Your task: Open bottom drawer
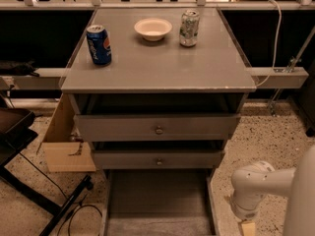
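The grey cabinet (157,70) has two taller drawer fronts with round knobs, the upper (158,130) and the lower (158,161). Below them the bottom drawer (157,195) stands pulled out toward me, showing its shallow grey tray. Its front and knob are cut off by the lower edge of the view. My white arm (253,188) is at the lower right, beside the tray's right wall and apart from it. My gripper is in view at the bottom of the frame.
On the cabinet top stand a blue Pepsi can (99,44), a white bowl (153,28) and a green-white can (189,28). A cardboard box (64,141) sits left of the cabinet. A black stand (19,132) and cable (74,215) lie at the left.
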`<state>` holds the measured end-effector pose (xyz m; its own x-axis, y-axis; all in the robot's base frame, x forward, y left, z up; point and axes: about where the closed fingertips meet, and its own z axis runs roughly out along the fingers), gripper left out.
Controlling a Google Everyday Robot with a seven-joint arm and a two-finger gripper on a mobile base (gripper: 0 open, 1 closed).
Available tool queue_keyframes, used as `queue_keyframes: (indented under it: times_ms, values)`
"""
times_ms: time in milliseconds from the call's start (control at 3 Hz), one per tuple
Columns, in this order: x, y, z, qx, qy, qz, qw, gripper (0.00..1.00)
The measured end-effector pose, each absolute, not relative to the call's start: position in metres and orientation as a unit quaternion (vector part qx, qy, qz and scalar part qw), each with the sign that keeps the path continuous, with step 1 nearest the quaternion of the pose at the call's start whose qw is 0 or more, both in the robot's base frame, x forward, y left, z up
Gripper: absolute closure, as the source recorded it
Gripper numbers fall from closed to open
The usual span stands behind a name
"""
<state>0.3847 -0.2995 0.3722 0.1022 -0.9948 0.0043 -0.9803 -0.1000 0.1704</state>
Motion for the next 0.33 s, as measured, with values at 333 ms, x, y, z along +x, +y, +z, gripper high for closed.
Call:
queue_keyframes:
  times_ms: [333]
  values:
    - [0.3539, -0.2971, 0.43, 0.729, -0.68, -0.038, 0.068, 0.0]
